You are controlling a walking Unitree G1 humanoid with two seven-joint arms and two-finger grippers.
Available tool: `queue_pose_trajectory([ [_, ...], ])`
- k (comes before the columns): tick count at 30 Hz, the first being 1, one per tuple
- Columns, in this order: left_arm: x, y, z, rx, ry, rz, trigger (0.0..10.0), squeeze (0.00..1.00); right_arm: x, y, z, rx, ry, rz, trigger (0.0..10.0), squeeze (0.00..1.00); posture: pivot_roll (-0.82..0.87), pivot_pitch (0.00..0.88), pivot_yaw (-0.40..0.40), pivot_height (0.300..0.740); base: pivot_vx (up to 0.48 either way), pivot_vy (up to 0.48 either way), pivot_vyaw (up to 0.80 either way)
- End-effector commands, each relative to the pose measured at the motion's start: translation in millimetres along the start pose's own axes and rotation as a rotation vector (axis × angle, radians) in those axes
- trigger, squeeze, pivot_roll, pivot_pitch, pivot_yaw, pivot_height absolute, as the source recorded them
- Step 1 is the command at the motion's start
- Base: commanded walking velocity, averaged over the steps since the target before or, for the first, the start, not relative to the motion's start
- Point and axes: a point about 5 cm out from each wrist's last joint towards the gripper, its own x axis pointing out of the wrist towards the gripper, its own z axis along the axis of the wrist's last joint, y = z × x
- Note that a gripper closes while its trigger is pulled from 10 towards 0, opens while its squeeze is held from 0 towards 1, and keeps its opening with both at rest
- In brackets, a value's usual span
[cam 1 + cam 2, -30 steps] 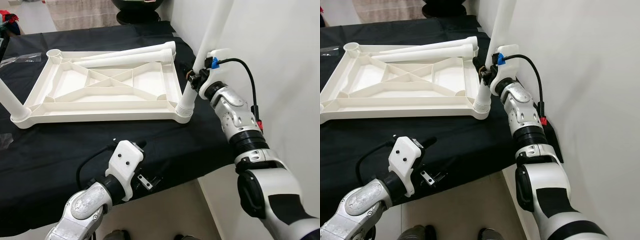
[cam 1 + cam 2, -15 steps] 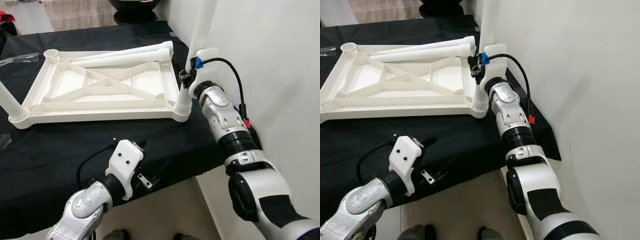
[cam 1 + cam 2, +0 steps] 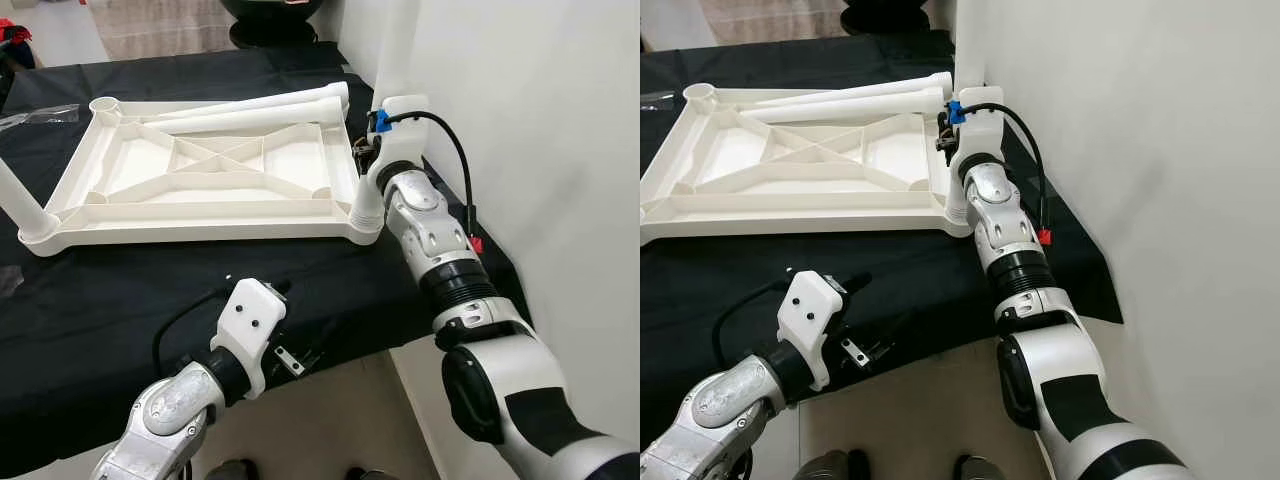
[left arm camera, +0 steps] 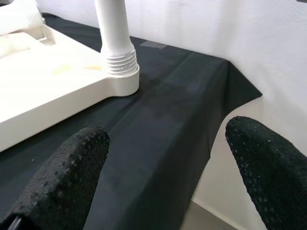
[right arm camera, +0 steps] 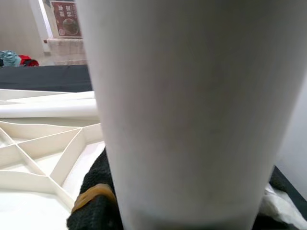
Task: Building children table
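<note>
Right gripper [image 3: 372, 152]: closed around the upright leg [image 3: 392, 60], low on its shaft, just above the threaded collar at the tabletop's 4 o'clock corner.
Left gripper [image 4: 163, 167]: spread wide, holding nothing, hovering over the black cloth [image 3: 120, 290] off the tabletop's 6 o'clock edge.
Tabletop [image 3: 200, 175]: upside down on the cloth, ribbed underside up.
Spare legs [image 3: 260, 108]: lying across its 12 o'clock end.
Second fitted leg [image 3: 22, 205]: standing at 8 o'clock.
Technique: likely screwing in; keep the leg plumb, turn without forcing threads.
Materials: smooth, hard white plastic; tapered tubes; matte fabric.
</note>
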Motion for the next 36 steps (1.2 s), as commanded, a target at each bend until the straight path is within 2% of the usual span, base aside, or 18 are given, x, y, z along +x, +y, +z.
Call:
queue_pose_trajectory([
  [1,0.3,-0.5,-2,0.000,0.006,-0.006,10.0,0.00,-13.0,-1.2,-59,0.128,0.255,0.036,10.0,0.00,0.08,0.175,-0.056,0.740,0.000,0.000,0.00],
  [2,0.1,0.1,-2,0.001,0.006,-0.005,10.0,0.00,-13.9,6.9,-59,0.137,0.257,0.137,10.0,0.00,0.08,0.175,-0.056,0.740,0.000,0.000,0.00],
  [3,0.1,0.1,-2,0.001,0.006,-0.005,10.0,0.00,-13.9,6.9,-59,0.137,0.257,0.137,10.0,0.00,0.08,0.175,-0.056,0.740,0.000,0.000,0.00],
  [4,0.2,0.6,-2,0.002,0.005,-0.005,10.0,0.00,-15.5,13.0,-59,0.154,0.264,0.222,10.0,0.00,0.08,0.175,-0.057,0.740,0.000,0.000,0.00],
  [7,0.5,1.4,-1,0.004,0.003,-0.004,10.0,0.00,-18.9,13.3,-66,0.160,0.303,0.291,10.0,0.00,0.08,0.175,-0.057,0.740,0.000,0.000,0.00],
  [9,0.7,1.7,-1,0.006,0.003,-0.004,10.0,0.00,-19.7,9.7,-70,0.172,0.328,0.276,10.0,0.00,0.08,0.174,-0.057,0.740,0.000,0.000,0.00],
  [11,0.5,2.5,-1,0.009,0.002,-0.003,10.0,0.00,-19.6,-2.5,-74,0.171,0.335,0.174,10.0,0.00,0.08,0.176,-0.058,0.740,0.000,0.000,0.00],
  [12,0.5,2.5,-1,0.009,0.002,-0.003,10.0,0.00,-19.6,-2.5,-74,0.171,0.335,0.174,10.0,0.00,0.08,0.176,-0.058,0.740,0.000,0.000,0.00],
  [13,0.2,2.9,-1,0.011,0.002,-0.001,10.0,0.00,-19.8,-13.3,-76,0.182,0.340,0.069,10.0,0.00,0.08,0.177,-0.056,0.740,0.000,0.000,0.00],
  [15,0.2,2.9,-1,0.011,0.002,-0.001,10.0,0.00,-19.8,-13.3,-76,0.182,0.340,0.069,10.0,0.00,0.08,0.177,-0.056,0.740,0.000,0.000,0.00],
  [17,0.2,3.1,0,0.013,0.001,-0.002,10.0,0.00,-20.9,-21.9,-78,0.182,0.344,-0.020,10.0,0.00,0.08,0.176,-0.055,0.740,0.000,0.000,0.00],
  [21,0.4,3.4,0,0.015,-0.001,-0.003,10.0,0.00,-22.0,-27.9,-79,0.191,0.332,-0.092,10.0,0.00,0.08,0.177,-0.055,0.740,0.000,0.000,0.00],
  [25,2.1,4.6,2,0.018,-0.011,0.006,10.0,0.00,-24.9,-36.9,-78,0.209,0.312,-0.227,10.0,0.00,0.08,0.177,-0.054,0.740,0.000,0.000,0.00],
  [28,2.1,4.7,2,0.018,-0.011,0.007,10.0,0.00,-25.4,-39.0,-77,0.207,0.307,-0.253,10.0,0.00,0.08,0.177,-0.054,0.740,0.000,0.000,0.00],
  [30,1.9,5.0,2,0.022,-0.009,0.007,10.0,0.00,-27.5,-44.8,-75,0.195,0.281,-0.344,10.0,0.00,0.08,0.177,-0.051,0.740,0.000,0.000,0.00],
  [36,1.6,5.8,1,0.021,-0.007,0.008,10.0,0.00,-29.2,-44.2,-72,0.192,0.245,-0.404,10.0,0.00,0.08,0.175,-0.053,0.740,0.000,0.000,0.00],
])
